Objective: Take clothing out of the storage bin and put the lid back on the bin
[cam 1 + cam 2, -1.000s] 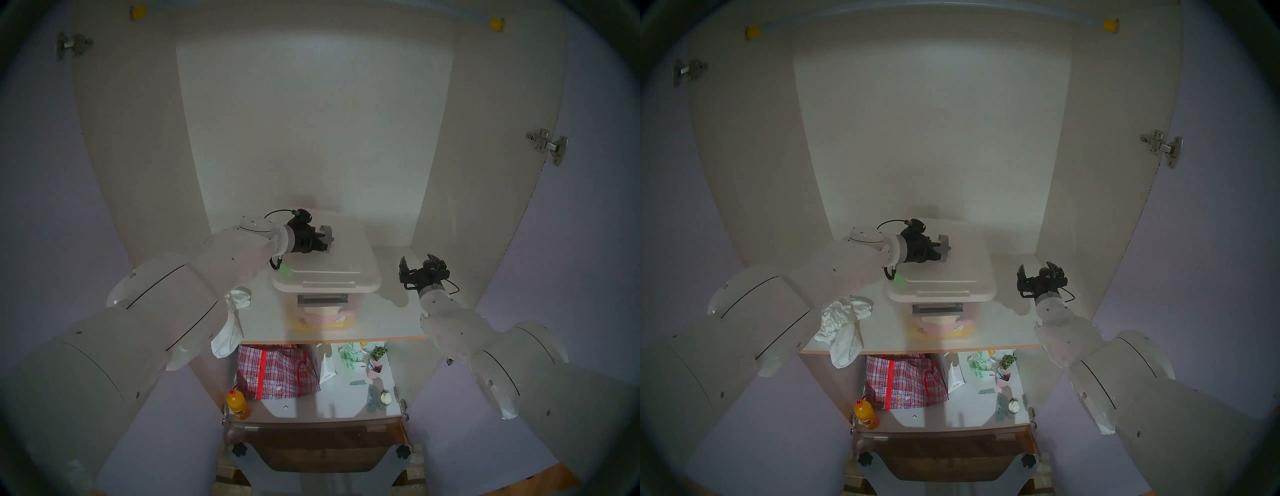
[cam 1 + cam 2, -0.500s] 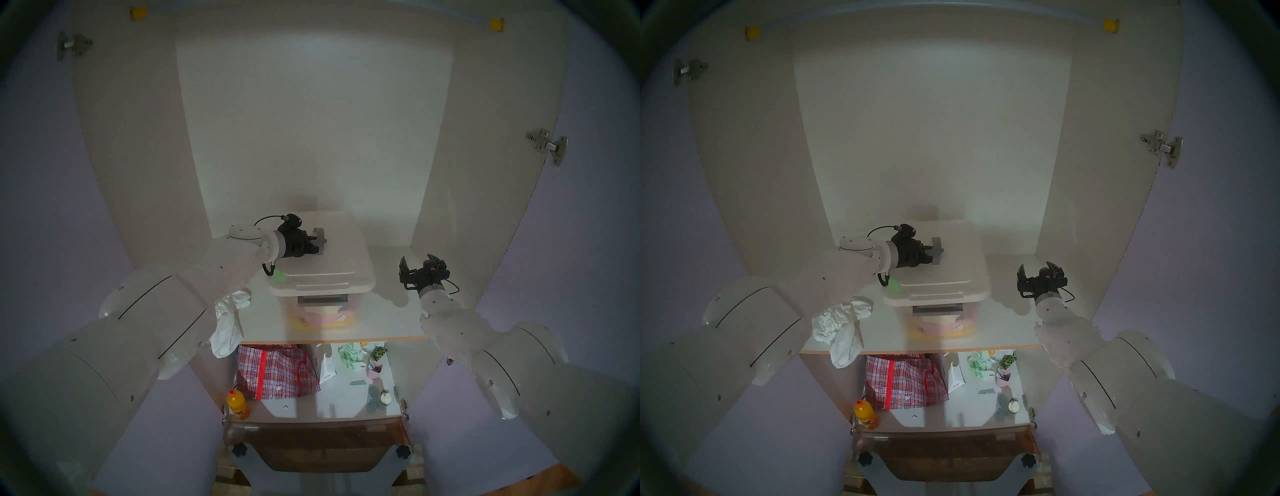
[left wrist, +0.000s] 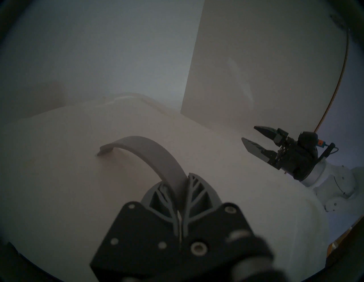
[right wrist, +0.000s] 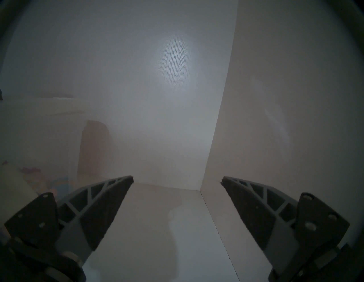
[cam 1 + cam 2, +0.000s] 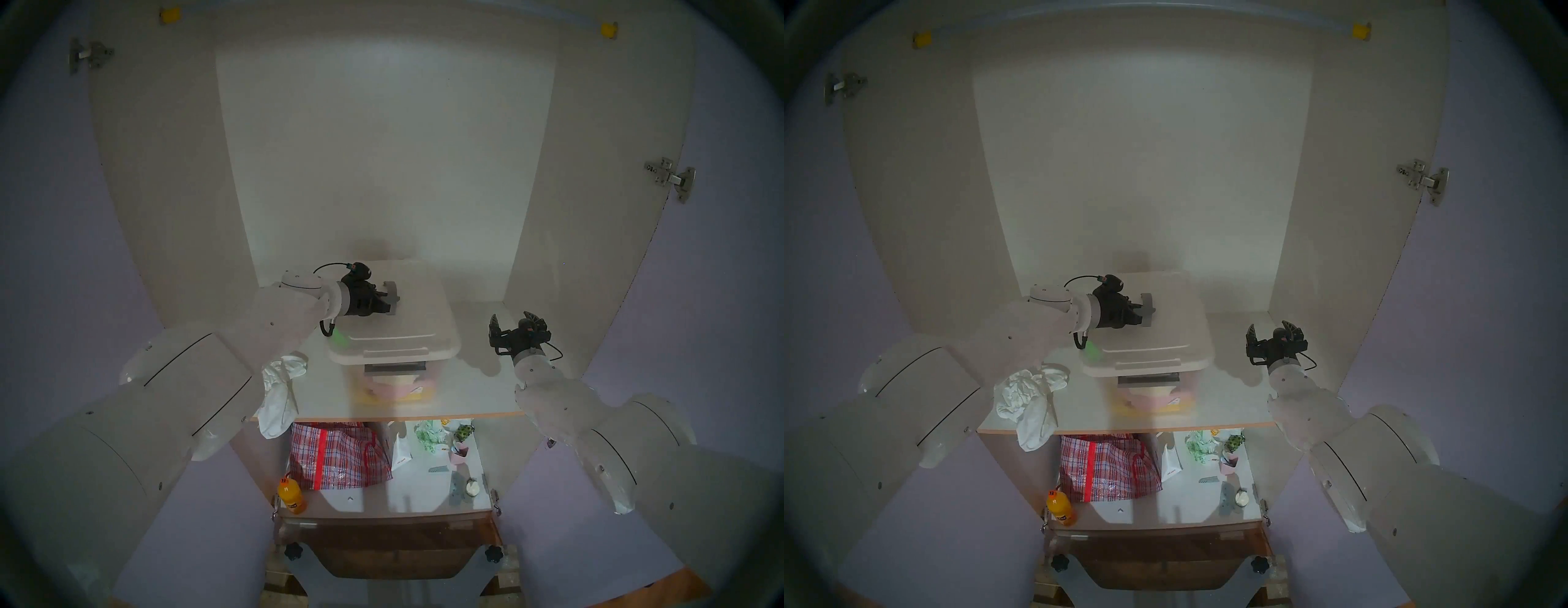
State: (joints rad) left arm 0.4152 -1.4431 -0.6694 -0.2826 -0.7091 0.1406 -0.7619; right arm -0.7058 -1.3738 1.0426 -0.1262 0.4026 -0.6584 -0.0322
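The white lid [image 5: 407,327] lies over the top of the clear storage bin [image 5: 432,378], overhanging it a little on the left. Whether the lid is seated I cannot tell. My left gripper [image 5: 389,297] is shut on the lid's grey handle strip [image 3: 149,149], which bows up between the fingers [image 3: 194,189]. The white clothing [image 5: 280,395] lies crumpled on the shelf left of the bin, with part of it hanging over the front edge. My right gripper [image 5: 510,317] stands open and empty to the right of the bin, close to the cupboard's side wall.
Pale yellow and pink cloth [image 5: 394,388] shows through the bin wall under its grey bar handle [image 5: 394,366]. On the lower shelf [image 5: 407,496] are a red-checked bag [image 5: 339,456], an orange bottle [image 5: 292,496], a pink cup [image 5: 459,453] and several small items. Cupboard walls close in at the back and sides.
My left gripper has carried the lid a little to the left over the bin, mostly in the first half second. The right arm and the clothing have not moved.
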